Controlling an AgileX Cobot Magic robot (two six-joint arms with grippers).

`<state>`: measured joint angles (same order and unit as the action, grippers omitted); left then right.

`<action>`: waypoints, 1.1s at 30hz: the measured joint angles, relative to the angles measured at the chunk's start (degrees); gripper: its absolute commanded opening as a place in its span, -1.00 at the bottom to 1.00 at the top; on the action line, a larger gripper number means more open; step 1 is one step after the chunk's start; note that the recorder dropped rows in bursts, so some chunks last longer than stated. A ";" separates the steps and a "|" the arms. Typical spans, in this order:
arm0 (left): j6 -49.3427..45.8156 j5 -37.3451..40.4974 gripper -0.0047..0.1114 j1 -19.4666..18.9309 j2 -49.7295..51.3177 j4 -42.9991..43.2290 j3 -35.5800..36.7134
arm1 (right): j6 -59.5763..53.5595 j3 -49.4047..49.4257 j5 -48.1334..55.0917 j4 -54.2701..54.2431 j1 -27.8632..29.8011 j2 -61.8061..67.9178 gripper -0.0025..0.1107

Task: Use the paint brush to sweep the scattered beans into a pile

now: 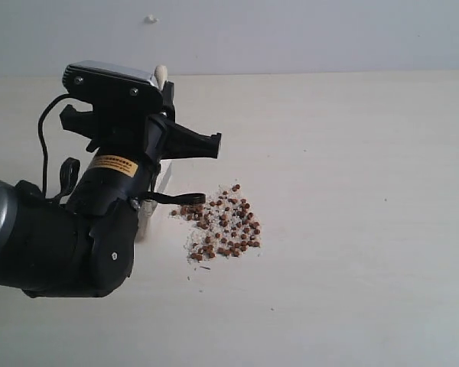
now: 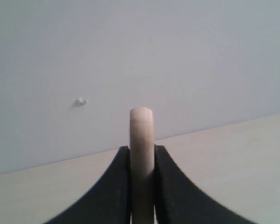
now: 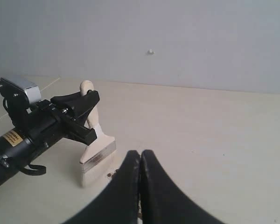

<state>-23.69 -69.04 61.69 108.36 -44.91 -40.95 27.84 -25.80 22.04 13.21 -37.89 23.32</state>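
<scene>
My left gripper [image 1: 168, 126] is shut on the pale wooden handle of the paint brush [image 1: 160, 75], at the left of the exterior view. The brush stands tilted with its white bristles [image 1: 144, 222] on the table, just left of the beans [image 1: 223, 222]. The reddish-brown beans lie with whitish crumbs in one loose cluster. In the left wrist view the handle [image 2: 142, 128] sticks up between the closed fingers of the left gripper [image 2: 142, 154]. The right wrist view shows the brush [image 3: 99, 150], the left gripper [image 3: 86, 103] and my shut right gripper [image 3: 141, 154], which hides most beans [image 3: 109, 175].
The pale table [image 1: 352, 191] stretches bare to the right of the beans and towards the front. A grey wall [image 1: 291, 30] bounds its far edge, with a small white speck [image 1: 151, 18] on it. The bulky left arm [image 1: 53, 245] covers the left front area.
</scene>
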 measured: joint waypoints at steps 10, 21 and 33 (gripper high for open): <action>4.87 0.00 -0.92 0.21 0.13 6.08 -1.49 | 0.00 0.00 0.00 0.00 0.00 0.00 -0.96; -2.89 0.13 -0.92 0.21 -3.78 4.59 -1.61 | 0.00 0.00 -0.11 0.00 0.00 0.00 -0.96; 1.79 -1.45 -0.92 -0.46 1.73 -0.35 -0.60 | 0.00 0.00 -0.21 0.00 0.00 0.00 -0.96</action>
<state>-21.90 -70.49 61.23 110.09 -45.26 -41.55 27.84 -25.80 21.83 13.21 -37.89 23.32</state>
